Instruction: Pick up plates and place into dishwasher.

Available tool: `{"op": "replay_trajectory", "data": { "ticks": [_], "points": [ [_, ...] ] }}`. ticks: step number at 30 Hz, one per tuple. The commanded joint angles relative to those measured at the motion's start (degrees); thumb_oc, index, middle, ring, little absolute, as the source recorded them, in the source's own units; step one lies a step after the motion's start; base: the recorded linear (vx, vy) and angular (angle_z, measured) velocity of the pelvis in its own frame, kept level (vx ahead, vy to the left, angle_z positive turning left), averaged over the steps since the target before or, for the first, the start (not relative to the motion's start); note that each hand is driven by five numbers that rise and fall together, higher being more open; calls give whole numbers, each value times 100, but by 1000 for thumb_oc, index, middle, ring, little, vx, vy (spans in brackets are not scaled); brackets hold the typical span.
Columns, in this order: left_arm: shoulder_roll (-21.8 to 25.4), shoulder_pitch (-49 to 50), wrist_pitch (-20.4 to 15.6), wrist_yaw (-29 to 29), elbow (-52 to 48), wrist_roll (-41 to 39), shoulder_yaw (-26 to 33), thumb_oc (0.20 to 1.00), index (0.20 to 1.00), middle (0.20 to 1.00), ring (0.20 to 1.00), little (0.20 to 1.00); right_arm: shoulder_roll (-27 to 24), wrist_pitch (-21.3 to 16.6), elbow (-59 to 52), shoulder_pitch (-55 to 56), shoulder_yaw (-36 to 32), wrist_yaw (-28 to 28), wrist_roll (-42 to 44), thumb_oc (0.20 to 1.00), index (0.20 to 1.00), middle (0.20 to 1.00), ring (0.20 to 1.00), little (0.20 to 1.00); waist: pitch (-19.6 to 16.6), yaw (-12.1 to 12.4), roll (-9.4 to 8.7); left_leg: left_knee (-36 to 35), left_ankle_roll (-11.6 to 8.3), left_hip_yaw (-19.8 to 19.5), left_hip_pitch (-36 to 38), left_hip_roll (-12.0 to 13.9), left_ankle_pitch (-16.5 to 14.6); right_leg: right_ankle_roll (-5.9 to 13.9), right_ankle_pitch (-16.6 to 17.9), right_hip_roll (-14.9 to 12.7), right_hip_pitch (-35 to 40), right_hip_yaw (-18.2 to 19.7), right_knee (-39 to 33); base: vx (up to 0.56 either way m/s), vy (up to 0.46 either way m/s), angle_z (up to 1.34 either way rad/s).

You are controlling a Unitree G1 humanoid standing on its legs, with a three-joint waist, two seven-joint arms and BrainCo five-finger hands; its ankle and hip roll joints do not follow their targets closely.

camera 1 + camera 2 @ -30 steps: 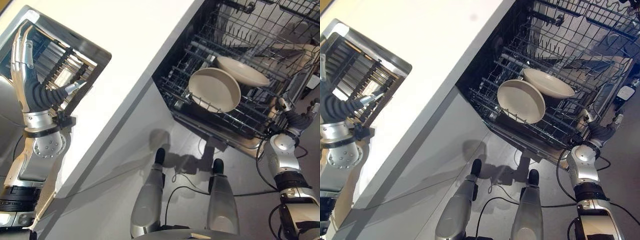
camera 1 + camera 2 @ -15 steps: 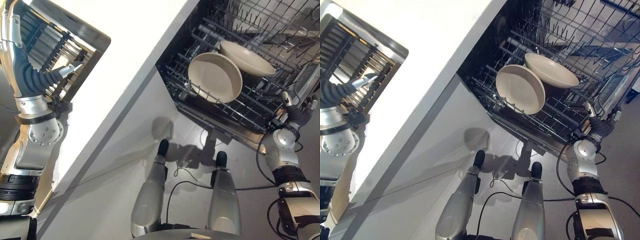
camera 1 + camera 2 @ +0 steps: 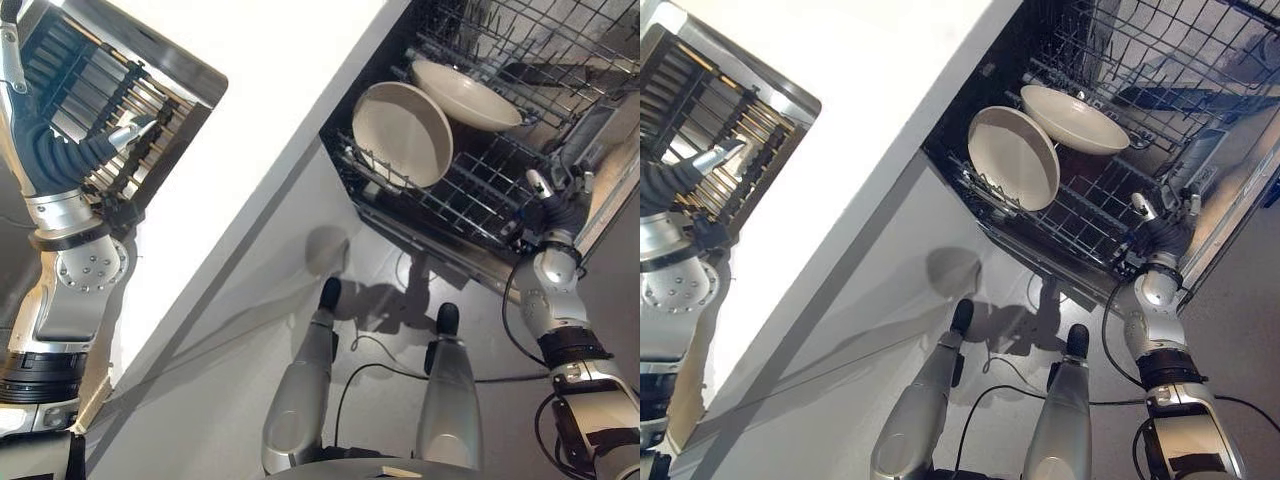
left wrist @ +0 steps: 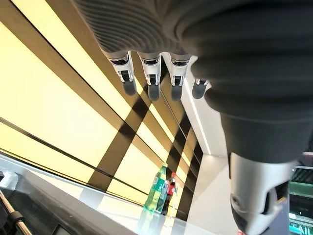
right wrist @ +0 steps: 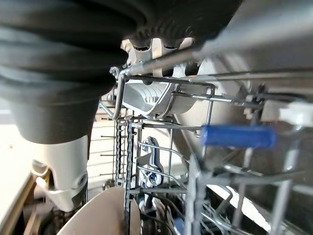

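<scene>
**Two plates racked, right hand at the rack's edge**

Two cream plates stand in the dishwasher's lower rack (image 3: 470,190): the near plate (image 3: 402,133) leans upright on the tines, and the far plate (image 3: 462,94) lies tilted just behind it, their rims overlapping. The right hand (image 3: 548,208) sits at the rack's near right corner, against the wire rim; in the right wrist view the wires cross in front of its fingers, so I cannot tell whether they grip. The left hand (image 3: 52,150) is raised at the far left over the dish rack (image 3: 140,95) set in the white counter (image 3: 270,90), fingers straight and holding nothing. No writing is legible; two bottles (image 4: 161,188) stand in the left wrist view. Since the earlier frames the rack has slid further in, the plates keeping their places in the rack.
</scene>
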Motion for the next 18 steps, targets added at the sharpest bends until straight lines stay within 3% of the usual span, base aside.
{"op": "replay_trajectory", "data": {
  "ticks": [1, 10, 18],
  "points": [
    [-110, 320, 86, 106, 162, -18, -260, 1000, 1000, 1000, 1000, 1000, 664, -41, -860, -906, 897, 818, -596, 1000, 1000, 1000, 1000, 1000, 317, 503, -480, 985, 237, -132, -210, -58, -899, -101, 1097, -425, 423, -6, -1490, 54, 102, 14],
    [209, 578, -93, -117, 232, -271, 66, 1000, 1000, 1000, 1000, 1000, 742, -13, -949, -1328, 825, 590, -612, 1000, 1000, 1000, 1000, 1000, 317, 950, -618, 1330, 333, -89, -262, -325, -1106, -63, 1162, -670, 513, -374, -1253, 67, 34, 22],
    [447, 869, -407, -253, 265, -528, 342, 1000, 1000, 1000, 1000, 1000, 741, 55, -797, -1813, 825, 378, -757, 1000, 1000, 1000, 1000, 1000, 315, 1330, -462, 1605, 430, -119, -340, -703, -1281, 7, 1312, -976, 501, -508, -1106, 58, 38, 27]
  ]
}}
